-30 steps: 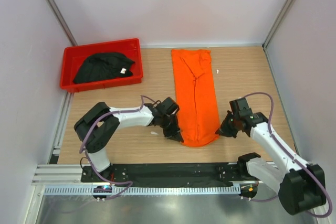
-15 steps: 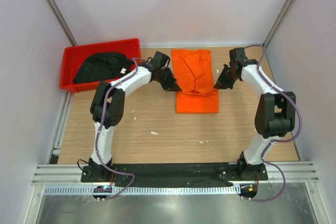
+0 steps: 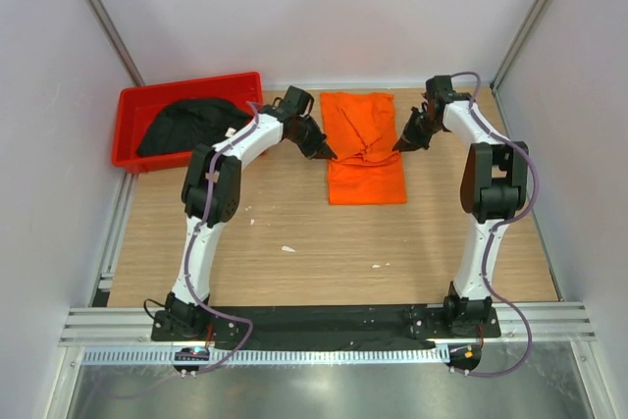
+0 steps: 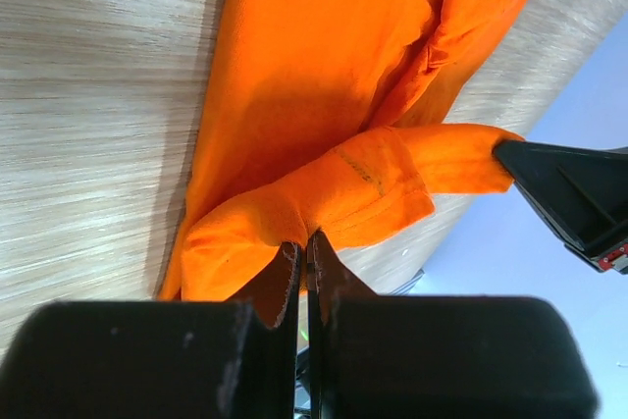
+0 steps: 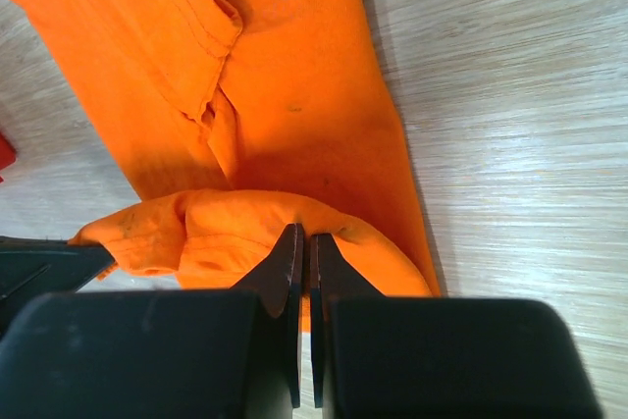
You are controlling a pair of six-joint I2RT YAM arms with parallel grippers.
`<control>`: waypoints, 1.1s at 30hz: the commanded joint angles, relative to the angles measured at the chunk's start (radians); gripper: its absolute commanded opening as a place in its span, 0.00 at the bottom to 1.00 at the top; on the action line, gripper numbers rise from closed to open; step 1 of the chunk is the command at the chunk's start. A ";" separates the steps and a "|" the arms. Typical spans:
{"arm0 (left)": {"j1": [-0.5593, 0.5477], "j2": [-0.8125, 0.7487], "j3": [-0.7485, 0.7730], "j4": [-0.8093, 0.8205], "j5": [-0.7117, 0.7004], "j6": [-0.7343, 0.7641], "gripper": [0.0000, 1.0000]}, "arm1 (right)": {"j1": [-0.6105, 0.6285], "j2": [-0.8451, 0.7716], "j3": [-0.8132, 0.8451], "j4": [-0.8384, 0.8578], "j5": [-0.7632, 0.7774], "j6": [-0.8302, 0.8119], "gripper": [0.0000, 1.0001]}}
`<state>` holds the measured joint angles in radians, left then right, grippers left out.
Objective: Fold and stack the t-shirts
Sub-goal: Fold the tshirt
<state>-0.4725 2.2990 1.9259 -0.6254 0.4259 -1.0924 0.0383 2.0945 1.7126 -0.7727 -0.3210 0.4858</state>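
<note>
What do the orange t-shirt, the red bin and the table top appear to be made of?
The orange t-shirt looks like soft matte cloth: it creases, folds over itself and shows stitched hems. The red bin looks like rigid moulded plastic, smooth and evenly coloured. The table top shows pale wood grain, perhaps laminate or veneer; I cannot tell which.

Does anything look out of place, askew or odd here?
Nothing damaged. The orange t-shirt has its raised edge sagging, bunched, between the left gripper and right gripper, both shut on it. The black t-shirt lies crumpled in the red bin, and small white scraps dot the table.
</note>
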 commanded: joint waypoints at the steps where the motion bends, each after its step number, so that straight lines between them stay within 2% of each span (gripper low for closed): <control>1: 0.003 0.013 0.012 0.015 0.025 -0.020 0.00 | -0.008 0.001 0.038 0.006 -0.052 -0.023 0.01; 6: 0.008 0.028 0.012 0.029 0.013 -0.034 0.00 | -0.014 0.021 0.038 0.018 -0.058 -0.024 0.02; 8: 0.011 0.033 0.007 0.029 0.005 -0.035 0.05 | -0.017 0.036 0.045 0.026 -0.066 -0.023 0.04; 9: 0.012 0.034 0.004 0.026 -0.010 -0.035 0.08 | -0.017 0.044 0.051 0.032 -0.070 -0.021 0.16; 10: 0.014 0.034 0.002 0.024 -0.041 -0.035 0.14 | -0.023 0.056 0.071 0.038 -0.070 -0.019 0.22; 11: 0.018 0.033 0.005 0.024 -0.061 -0.032 0.16 | -0.025 0.082 0.088 0.038 -0.073 -0.018 0.29; 12: 0.021 0.031 0.013 0.021 -0.079 -0.021 0.17 | -0.026 0.096 0.108 0.039 -0.075 -0.016 0.34; 14: 0.025 0.028 0.051 -0.006 -0.134 0.021 0.26 | -0.058 0.130 0.179 0.029 -0.047 -0.026 0.43; 16: 0.025 0.017 0.137 -0.078 -0.179 0.072 0.40 | -0.066 0.147 0.276 -0.058 0.006 -0.059 0.48; 19: 0.012 -0.016 0.191 -0.172 -0.263 0.182 0.47 | -0.061 0.087 0.256 -0.117 0.071 -0.122 0.51; 22: -0.014 -0.097 0.110 -0.166 -0.305 0.239 0.47 | -0.038 -0.063 0.069 -0.045 0.069 -0.130 0.54; 25: -0.061 -0.159 0.041 -0.117 -0.277 0.299 0.33 | 0.029 -0.207 -0.104 0.038 0.111 -0.130 0.54; 29: -0.156 -0.155 -0.019 -0.077 -0.225 0.348 0.27 | 0.135 -0.281 -0.261 0.128 0.189 -0.090 0.49; 33: -0.202 -0.112 -0.011 -0.050 -0.193 0.347 0.26 | 0.224 -0.288 -0.355 0.231 0.292 -0.053 0.46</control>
<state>-0.6491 2.1735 1.9198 -0.7151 0.1959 -0.7868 0.2245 1.8107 1.4109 -0.6533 -0.1375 0.4023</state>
